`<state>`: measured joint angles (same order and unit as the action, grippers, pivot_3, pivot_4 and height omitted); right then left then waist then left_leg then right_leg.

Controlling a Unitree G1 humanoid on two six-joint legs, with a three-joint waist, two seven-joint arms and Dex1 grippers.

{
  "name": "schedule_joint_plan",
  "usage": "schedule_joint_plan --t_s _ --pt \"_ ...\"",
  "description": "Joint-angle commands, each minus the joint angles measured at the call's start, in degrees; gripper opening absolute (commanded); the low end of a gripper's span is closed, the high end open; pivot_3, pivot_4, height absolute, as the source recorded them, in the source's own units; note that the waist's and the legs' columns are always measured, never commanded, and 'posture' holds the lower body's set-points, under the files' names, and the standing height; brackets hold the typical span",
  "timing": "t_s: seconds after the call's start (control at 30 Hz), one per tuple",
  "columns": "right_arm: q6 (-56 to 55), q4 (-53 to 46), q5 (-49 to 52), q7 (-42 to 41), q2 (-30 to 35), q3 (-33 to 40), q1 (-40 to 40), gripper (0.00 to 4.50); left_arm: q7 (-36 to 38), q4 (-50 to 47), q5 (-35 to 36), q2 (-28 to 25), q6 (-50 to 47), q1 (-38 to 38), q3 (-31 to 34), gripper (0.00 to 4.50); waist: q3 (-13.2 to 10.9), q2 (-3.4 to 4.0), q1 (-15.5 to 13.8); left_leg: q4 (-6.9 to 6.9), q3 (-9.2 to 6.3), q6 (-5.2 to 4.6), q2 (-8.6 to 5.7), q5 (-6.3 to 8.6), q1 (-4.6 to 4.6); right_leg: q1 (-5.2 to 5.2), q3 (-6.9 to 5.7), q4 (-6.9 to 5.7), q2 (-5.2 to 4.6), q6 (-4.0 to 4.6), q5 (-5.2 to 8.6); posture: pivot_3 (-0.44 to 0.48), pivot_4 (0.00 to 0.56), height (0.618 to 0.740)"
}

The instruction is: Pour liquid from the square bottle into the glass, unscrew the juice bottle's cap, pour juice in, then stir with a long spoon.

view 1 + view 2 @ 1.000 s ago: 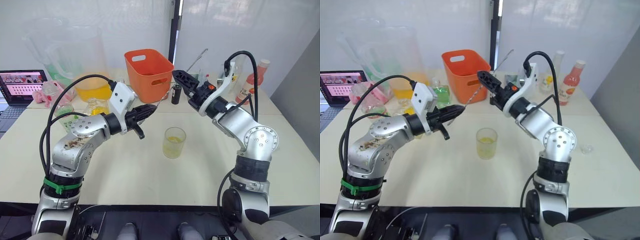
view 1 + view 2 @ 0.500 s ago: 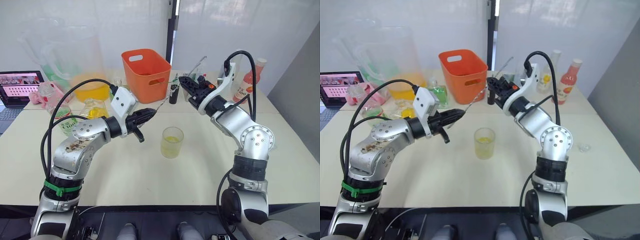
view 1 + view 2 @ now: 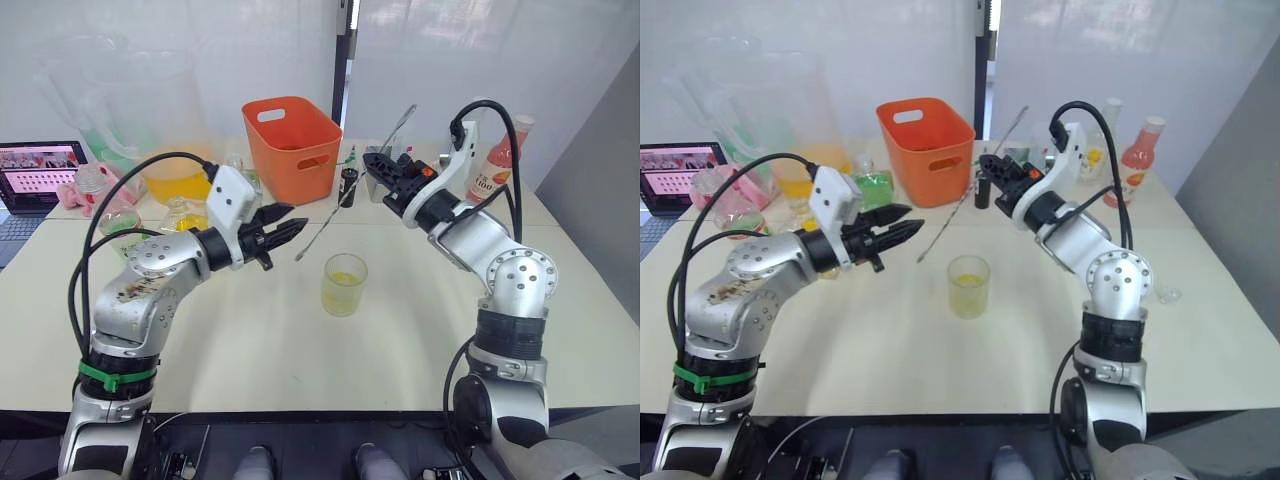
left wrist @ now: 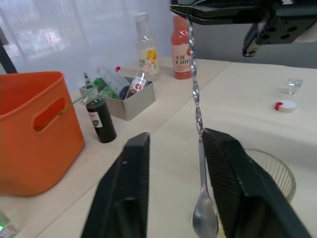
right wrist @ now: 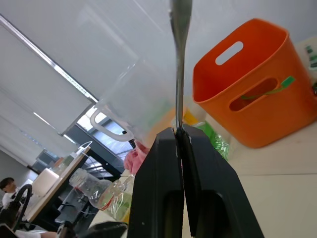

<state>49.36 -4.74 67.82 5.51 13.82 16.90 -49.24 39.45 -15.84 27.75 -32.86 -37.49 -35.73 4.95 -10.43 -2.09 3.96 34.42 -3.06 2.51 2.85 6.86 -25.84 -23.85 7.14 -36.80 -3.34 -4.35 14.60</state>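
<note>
A long twisted metal spoon (image 3: 330, 214) slants over the table, bowl end down and to the left of the glass (image 3: 345, 285), which holds some yellow liquid. My right gripper (image 3: 370, 167) is shut on the spoon's upper shaft (image 5: 179, 59). Low on the spoon, my left gripper (image 3: 296, 218) stands open; the shaft (image 4: 194, 84) hangs just beyond its fingertips. A clear bottle with yellow liquid (image 3: 188, 214) stands behind my left arm. A red juice bottle (image 3: 492, 165) with a white cap is at the far right.
An orange basket (image 3: 295, 145) stands behind the glass, with a small dark bottle (image 3: 350, 187) and a metal tray of small bottles (image 4: 130, 99) beside it. Large clear pitchers (image 3: 180, 130) and a laptop (image 3: 40, 170) are at the far left. A white cap (image 4: 286, 105) lies on the table.
My right gripper closed on the spoon's upper shaft. My left gripper then opened, let go of the spoon and drew back a little to the left.
</note>
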Motion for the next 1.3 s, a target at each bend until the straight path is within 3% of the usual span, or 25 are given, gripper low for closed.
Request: schedule_joint_plan --t_s 0.03,0.17,0.47,0.73,0.97,1.3 --pt "-1.82 -3.16 -1.04 -5.26 4.06 1.39 -1.88 0.0 1.58 -1.02 2.55 -2.03 0.95 -0.12 4.02 3.27 0.0 0.0 -0.01 0.02 0.0 -0.01 0.0 -0.01 -0.21 -0.22 0.0 -0.06 0.0 0.01 -0.01 0.0 0.15 0.74" --pt "-1.56 -2.47 -3.7 -13.34 10.23 -0.3 -4.93 0.0 5.87 -1.56 4.5 -5.6 1.14 3.64 6.38 4.48 -0.08 0.14 0.17 0.0 0.05 -0.03 0.0 -0.02 -0.3 -0.36 0.03 -0.08 0.0 0.02 -0.02 0.0 0.15 0.74" --pt "0.85 -8.2 -8.1 -28.71 19.13 -6.66 -2.76 0.0 9.94 -0.32 6.71 -7.45 1.29 7.7 6.51 4.48 -0.1 0.15 -0.21 -0.07 0.01 -0.03 0.01 -0.02 -0.3 -0.35 -0.01 -0.06 0.0 0.08 0.05 0.0 0.15 0.74" --pt "0.03 -13.4 -13.55 -32.9 21.42 -10.36 3.39 0.0 11.72 -1.35 7.39 -7.74 0.72 9.4 4.27 4.48 -0.1 0.14 -0.21 -0.03 0.01 -0.03 0.0 -0.02 -0.3 -0.35 -0.02 -0.1 0.0 0.07 0.05 0.0 0.15 0.74" --pt "-2.79 -15.58 -19.45 -35.42 20.51 -13.31 8.03 0.0 11.28 -2.21 7.5 -7.71 0.56 9.67 3.52 4.48 -0.09 0.14 -0.2 -0.02 0.01 -0.02 0.0 -0.02 -0.3 -0.37 -0.02 -0.1 0.0 0.07 0.05 0.0 0.15 0.74" --pt "-15.62 -11.57 -31.67 -39.54 16.02 -18.19 13.0 0.0 8.72 -4.86 7.18 -7.63 -0.96 10.92 2.92 4.48 -0.07 0.11 -0.16 0.2 0.01 -0.02 0.01 -0.02 -0.22 -0.23 -0.03 -0.2 0.0 -0.12 0.15 0.0 0.15 0.74"
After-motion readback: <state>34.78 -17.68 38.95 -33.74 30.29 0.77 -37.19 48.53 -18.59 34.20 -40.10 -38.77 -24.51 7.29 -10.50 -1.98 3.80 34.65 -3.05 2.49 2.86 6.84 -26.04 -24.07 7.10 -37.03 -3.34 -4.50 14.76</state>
